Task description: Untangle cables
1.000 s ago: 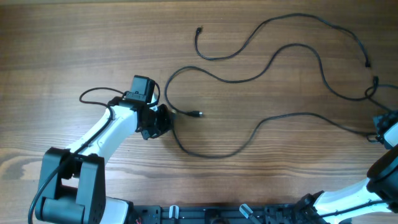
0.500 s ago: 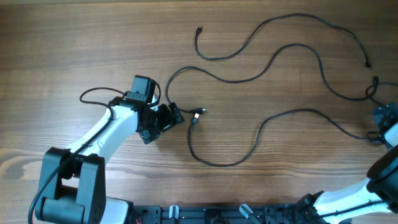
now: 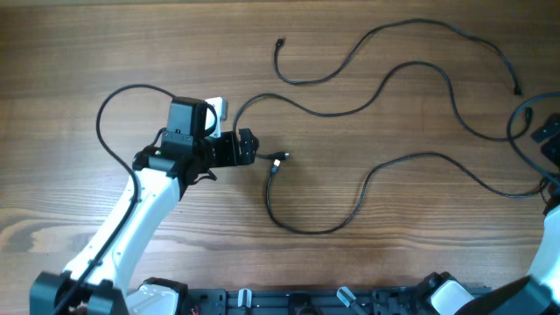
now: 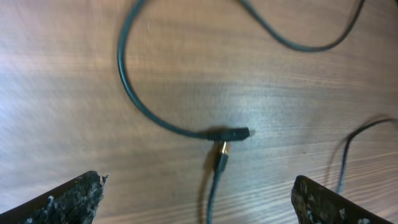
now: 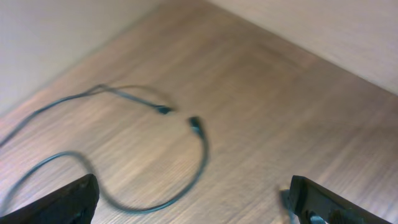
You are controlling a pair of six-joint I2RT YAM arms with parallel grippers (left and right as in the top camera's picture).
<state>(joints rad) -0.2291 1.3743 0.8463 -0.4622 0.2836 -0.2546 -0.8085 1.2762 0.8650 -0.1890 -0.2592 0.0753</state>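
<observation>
Table [image 3: 87, 52]: brown wood with long, fine grain and a matt, flat top; it carried everything listed below.

Left arm [image 3: 131, 219]: white shell segments with black joints. It rose from the near left corner and stretched diagonally toward the middle, with the wrist turned so the tool pointed to the right.

Right arm [image 3: 549, 245]: same make, only partly in frame. It stood along the right edge with its head near the far right side.

Left gripper [image 3: 249, 147]: black, low over the table. Its fingers [image 4: 62, 199] were spread wide with nothing between them, and the pads were rough and speckled (as seen by the wrist camera).

Right gripper [image 5: 189, 202]: jaws also wide apart and holding nothing, raised above the wood.

Cables [image 3: 385, 87]: thin, black, round and limp, lying loose on the table from the centre to the right edge.
- One ran in waves from a small plug at the far centre to the far right.
- A second snaked below it and curled round to the left gripper, ending in a black plug [image 4: 235, 132].
- A third dipped in a deep loop near the centre and climbed away right. Its metal-tipped plug [image 4: 222, 149] pointed at the black one, almost touching it, just ahead of the left gripper.
- Two more plug ends lay close together at the right, blurred.
</observation>
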